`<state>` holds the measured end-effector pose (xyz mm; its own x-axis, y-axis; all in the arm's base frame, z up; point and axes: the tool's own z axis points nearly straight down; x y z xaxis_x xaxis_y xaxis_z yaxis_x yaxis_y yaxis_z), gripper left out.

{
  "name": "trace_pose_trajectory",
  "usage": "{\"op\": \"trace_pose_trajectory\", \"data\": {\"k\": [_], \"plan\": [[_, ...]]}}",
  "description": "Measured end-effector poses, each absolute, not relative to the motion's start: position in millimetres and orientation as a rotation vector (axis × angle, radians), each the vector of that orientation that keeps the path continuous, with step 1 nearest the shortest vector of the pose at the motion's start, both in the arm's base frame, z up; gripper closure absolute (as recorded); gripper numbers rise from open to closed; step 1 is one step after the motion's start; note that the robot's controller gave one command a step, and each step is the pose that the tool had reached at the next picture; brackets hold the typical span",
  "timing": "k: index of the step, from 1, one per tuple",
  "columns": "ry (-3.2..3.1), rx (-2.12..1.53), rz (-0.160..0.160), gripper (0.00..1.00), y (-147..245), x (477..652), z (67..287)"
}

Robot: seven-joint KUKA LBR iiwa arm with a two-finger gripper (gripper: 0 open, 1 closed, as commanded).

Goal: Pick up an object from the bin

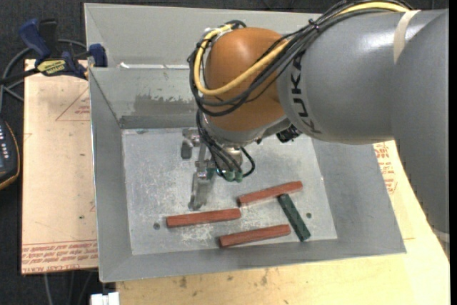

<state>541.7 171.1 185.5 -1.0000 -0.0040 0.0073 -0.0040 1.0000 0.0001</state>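
Plainly, from the camera view, the tool (198, 201) hangs low under the orange wrist cover (239, 78), its tip close over the floor of the grey bin (107, 153) and just beside the upper edge of the long red-brown stick (203, 218), which lies flat toward the front left; whether it touches that stick I cannot tell, and whether the tool is apart or together I cannot tell either, since the wrist hides much of it; nothing shows clamped in it. A second red-brown stick (255, 235) lies at the front, almost parallel to the first; a third red-brown stick (269, 193) lies further back to the right, tilted; a dark green stick (294, 218) lies crosswise by their right ends, touching or nearly touching both.

The step in hand, as I judge it, is settling onto a stick before closing; the long one is the likeliest, though the view does not fix the choice. To do it well, the tool should straddle the stick across its narrow width, not along its length; it should sit near the stick's middle so the stick lifts level; it should go down nearly to the floor, the stick being thin and flat; it should close fully before any lift. The risk is catching one edge only and flicking the stick aside, or scraping the metal floor.
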Motion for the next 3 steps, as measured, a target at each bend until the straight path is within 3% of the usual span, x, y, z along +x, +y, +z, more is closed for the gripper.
{"op": "trace_pose_trajectory", "data": {"k": [1, 2, 3], "plan": [[-3.125, 0.231, 0.002, 0.0, 132.3, 506.6, 66.0], [-3.134, 0.233, -0.003, 1.0, 133.9, 509.2, 70.2], [-3.142, 0.232, -0.004, 1.0, 147.6, 503.2, 209.2]]}}
